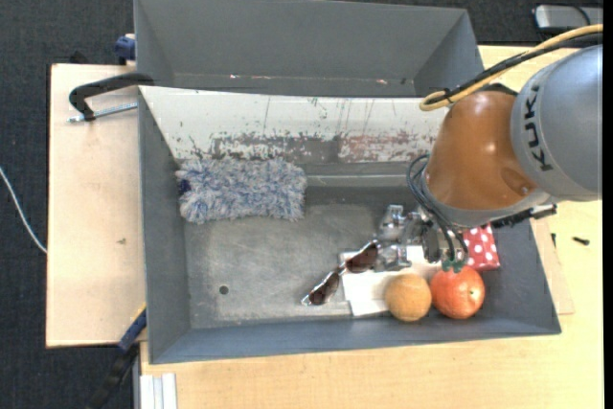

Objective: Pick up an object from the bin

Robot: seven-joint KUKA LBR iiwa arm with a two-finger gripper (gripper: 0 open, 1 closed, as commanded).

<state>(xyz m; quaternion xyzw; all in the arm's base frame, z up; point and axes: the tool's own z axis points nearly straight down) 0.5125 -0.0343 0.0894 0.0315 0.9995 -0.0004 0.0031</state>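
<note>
My gripper [395,239] reaches down at the bin's front right, its metal fingertips just above a pair of dark sunglasses [337,277] that lies slanted on the floor. Under and beside the glasses lies a white flat card or packet [364,294]. A tan round fruit [409,297] sits at the front wall, right of the card, with a red apple [459,291] touching it on its right. A red packet with white dots [481,246] lies behind the apple, partly hidden by the arm. Nothing shows between the fingers.
A fluffy blue-grey duster head [242,190] lies at the back left of the bin floor. The arm's orange cover hangs over the bin's right side. Bare floor stretches across the front left.
</note>
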